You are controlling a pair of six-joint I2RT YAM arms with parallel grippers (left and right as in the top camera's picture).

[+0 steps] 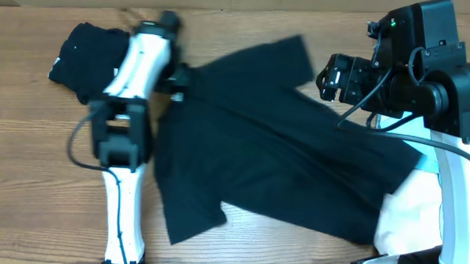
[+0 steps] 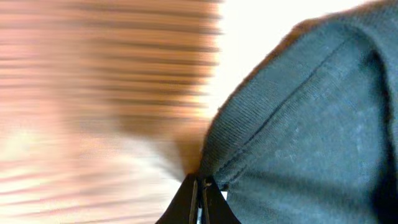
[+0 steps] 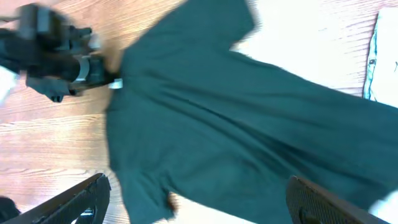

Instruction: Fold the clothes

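Observation:
A black T-shirt [image 1: 281,157] lies spread slantwise across the wooden table; it looks dark teal in the right wrist view [image 3: 249,124]. My left gripper [image 1: 179,89] is at the shirt's neck edge. In the left wrist view its jaws [image 2: 200,186] are shut on the ribbed collar of the shirt [image 2: 311,124]. My right gripper [image 1: 325,76] hangs above the shirt's far right side, near a sleeve. In the right wrist view its jaws [image 3: 199,205] are wide open and empty, well above the cloth. The left wrist and right wrist views are blurred by motion.
A second black garment [image 1: 85,52] lies bunched at the far left, behind the left arm. A white and pale blue garment [image 1: 408,220] lies at the near right, partly under the shirt; it also shows in the right wrist view [image 3: 384,56]. The table [image 1: 29,180] is wood.

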